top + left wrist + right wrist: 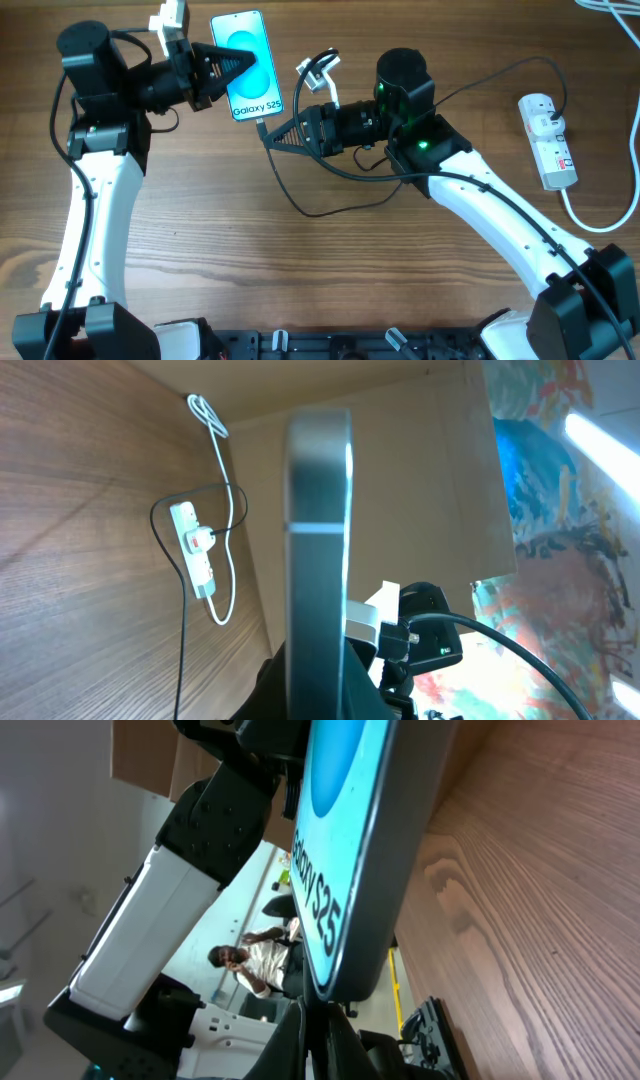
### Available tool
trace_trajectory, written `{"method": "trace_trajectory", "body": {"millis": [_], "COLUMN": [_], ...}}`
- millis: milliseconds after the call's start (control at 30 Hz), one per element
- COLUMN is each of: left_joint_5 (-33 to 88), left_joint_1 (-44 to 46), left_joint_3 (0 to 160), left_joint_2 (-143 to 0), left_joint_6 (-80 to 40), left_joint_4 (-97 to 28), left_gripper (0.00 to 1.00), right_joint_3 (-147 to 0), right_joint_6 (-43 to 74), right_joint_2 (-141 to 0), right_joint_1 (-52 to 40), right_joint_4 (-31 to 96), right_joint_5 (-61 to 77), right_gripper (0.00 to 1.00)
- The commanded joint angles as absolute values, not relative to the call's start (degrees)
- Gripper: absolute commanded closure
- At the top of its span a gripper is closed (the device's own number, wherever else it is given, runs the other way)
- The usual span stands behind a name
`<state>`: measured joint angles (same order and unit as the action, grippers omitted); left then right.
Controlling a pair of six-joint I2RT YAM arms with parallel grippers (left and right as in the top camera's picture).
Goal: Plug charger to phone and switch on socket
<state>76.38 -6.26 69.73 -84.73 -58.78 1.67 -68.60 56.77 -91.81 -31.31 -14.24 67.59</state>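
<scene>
On the desk (200, 260), far right: the socket (548, 140), white plug fitted. Up off the surface, upper left: the phone (250, 40), screen lit, pinched by left fingers (215, 65). At its lower edge: the charger (310, 213) plug tip, clamped between right fingers (290, 135), cable looping away across the wood.

We are seeing the left arm (97, 205) and right arm (505, 215) wearing white shells over black joints, trailing black cables (66, 100), ending in the black triangular left gripper (245, 63) and right gripper (268, 138), with a green light (422, 146) glowing.
</scene>
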Motion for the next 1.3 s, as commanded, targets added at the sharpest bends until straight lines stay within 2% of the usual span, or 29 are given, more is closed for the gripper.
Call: {"method": "trace_trajectory", "body": {"millis": [0, 367, 667, 1267], "left_joint_5": [78.8, 78.5, 73.0, 72.8], "left_joint_1": [-5.8, -5.9, -5.9, -4.6], "left_joint_3": [70.3, 70.3, 70.3, 70.3], "left_joint_2": [-83.8, -83.8, -83.8, -83.8], "left_joint_6": [-57.5, -57.9, -66.5, -67.4], "left_joint_4": [1.9, 1.9, 1.9, 1.9], "left_gripper": [0.96, 0.96, 0.96, 0.96], "right_joint_3": [-68.9, -68.9, -68.9, -68.9], "right_joint_6": [57.3, 60.4, 59.0, 55.7], "right_joint_2": [-91.7, -91.7, -91.7, -91.7], "right_joint_1": [-31.0, -29.4, -29.4, -29.4], "right_joint_4": [-15.2, -18.5, -18.3, -16.2], "right_joint_5": [65.3, 65.3, 72.0, 66.9], "right_gripper": [0.96, 0.96, 0.96, 0.96]}}
